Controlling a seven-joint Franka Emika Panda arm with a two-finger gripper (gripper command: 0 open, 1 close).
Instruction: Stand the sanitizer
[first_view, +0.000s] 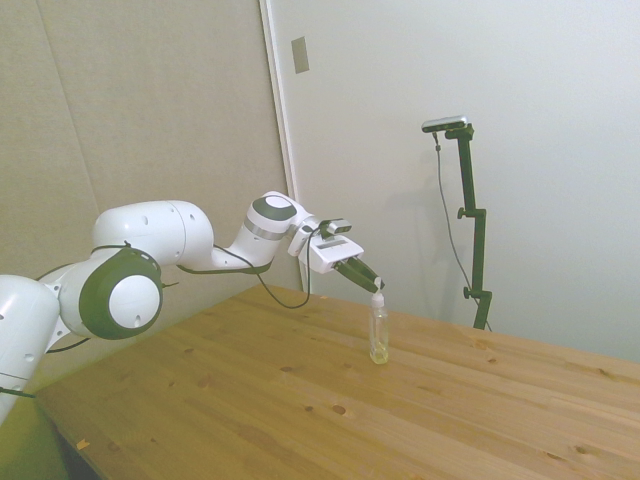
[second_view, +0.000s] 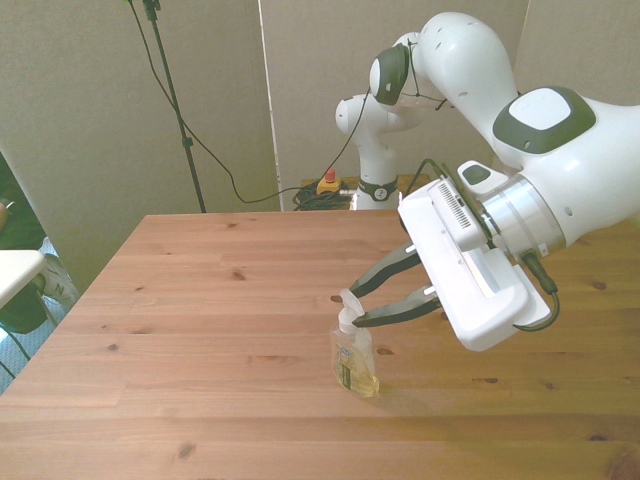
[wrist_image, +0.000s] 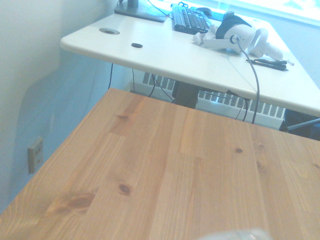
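The sanitizer (first_view: 379, 336) is a slim clear bottle with a white pump top and pale yellow liquid, and it stands upright on the wooden table (first_view: 300, 400). In the front view the sanitizer (second_view: 354, 362) is near the table's middle, leaning very slightly. My gripper (second_view: 354, 306) comes down at a slant from the front view's right, with a finger on each side of the white pump top and both touching it. In the side view the gripper (first_view: 377, 289) meets the bottle's top. The wrist view shows only a blurred pale edge of the sanitizer (wrist_image: 235, 234).
A white desk (wrist_image: 165, 50) with a keyboard (wrist_image: 190, 19) and a headset (wrist_image: 235, 31) stands beyond the table's edge. A red button (second_view: 328, 181) and cables lie on a wooden stand near the robot base.
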